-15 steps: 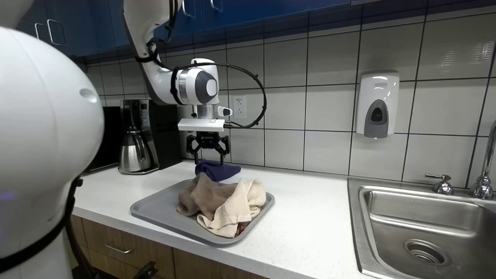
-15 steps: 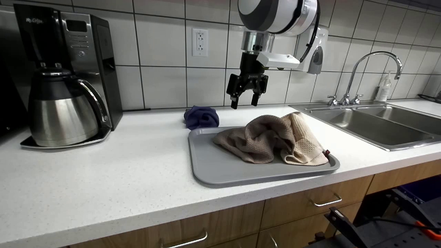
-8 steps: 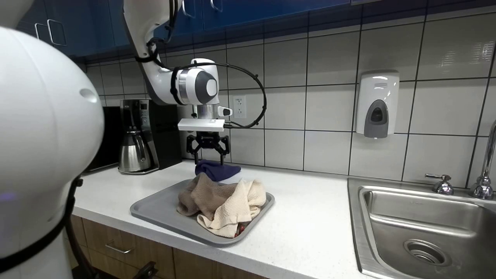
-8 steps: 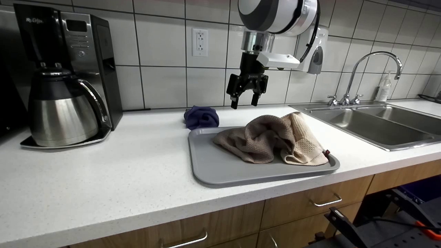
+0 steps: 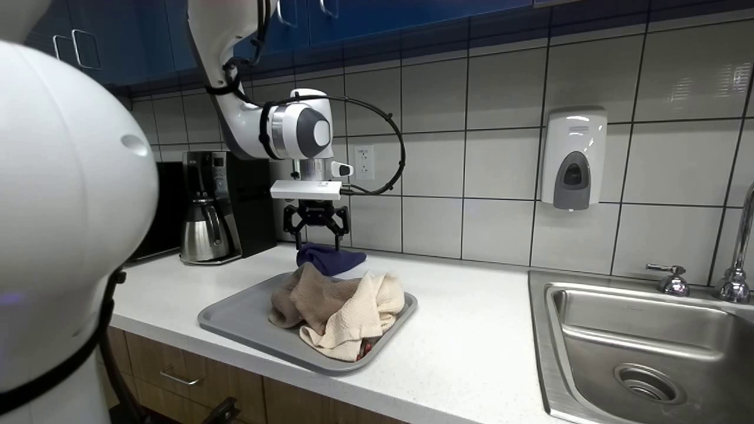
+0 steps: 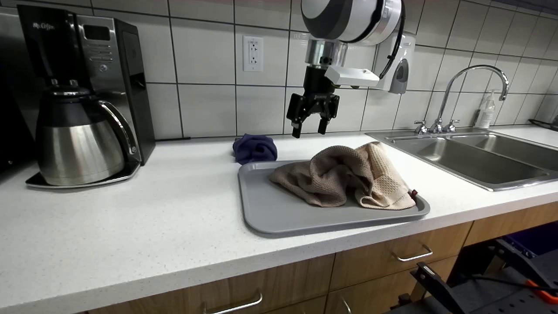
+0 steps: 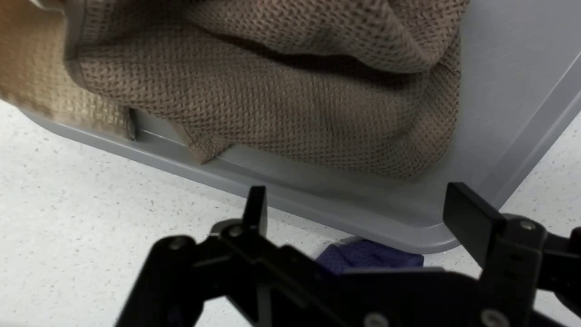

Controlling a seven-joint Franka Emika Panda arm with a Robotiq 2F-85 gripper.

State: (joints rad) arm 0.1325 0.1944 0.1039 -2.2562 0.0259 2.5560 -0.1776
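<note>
The fingers [image 7: 472,222] of the gripper [image 6: 310,131] are spread wide, holding nothing, and hang in the air near the gray tray [image 6: 279,209]. Start from the gap between them in the wrist view. The brown cloth [image 7: 295,104] lies bunched up on the tray at 11 o'clock. The blue cloth [image 7: 372,255] pokes out at 6 o'clock, off the tray, on the white counter [image 7: 91,204]. The cream cloth [image 7: 50,81] is at 10 o'clock, touching the brown one. Nothing is different from a second ago, so every cloth is still loose and not gripped. Farther away, in an exterior view, the sink [image 6: 475,161] sits at 3 o'clock from the gripper, and the coffee maker [image 6: 98,56] at 9 o'clock.
</note>
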